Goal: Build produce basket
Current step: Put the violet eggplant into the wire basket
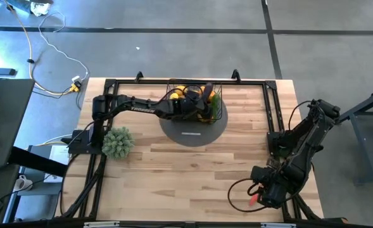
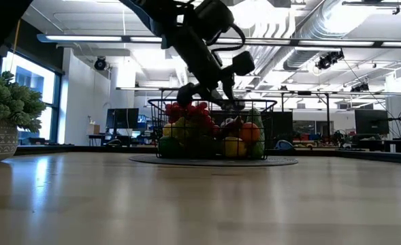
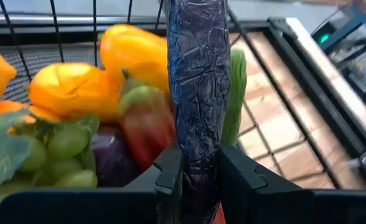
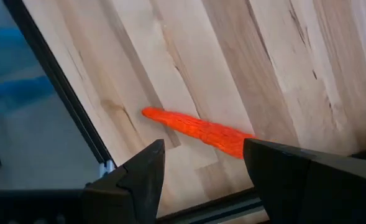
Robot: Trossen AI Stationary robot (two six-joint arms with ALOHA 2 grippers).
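Two arms: dark, one reaching from each side of the wooden table (image 1: 192, 177).
One basket (image 1: 219, 109): black wire, at the table's far edge, on a round grey disc (image 1: 192, 134).
Produce (image 2: 207, 139): piled inside the basket; at least two yellow pieces, one orange piece, one bunch of green grapes, one red pepper, one purple piece, one cucumber countable in the left wrist view.
Left gripper (image 3: 200, 171): over the basket, fingers pressed together on a dark crinkled eggplant (image 3: 198, 81) standing upright between them.
Right gripper (image 4: 202, 163): at the near right corner, fingers spread, pinching nothing, above one orange carrot (image 4: 198, 130) lying on the wood.
One potted plant (image 1: 117, 142): green, left side.
Writing: white lettering on the left arm, too small to read.
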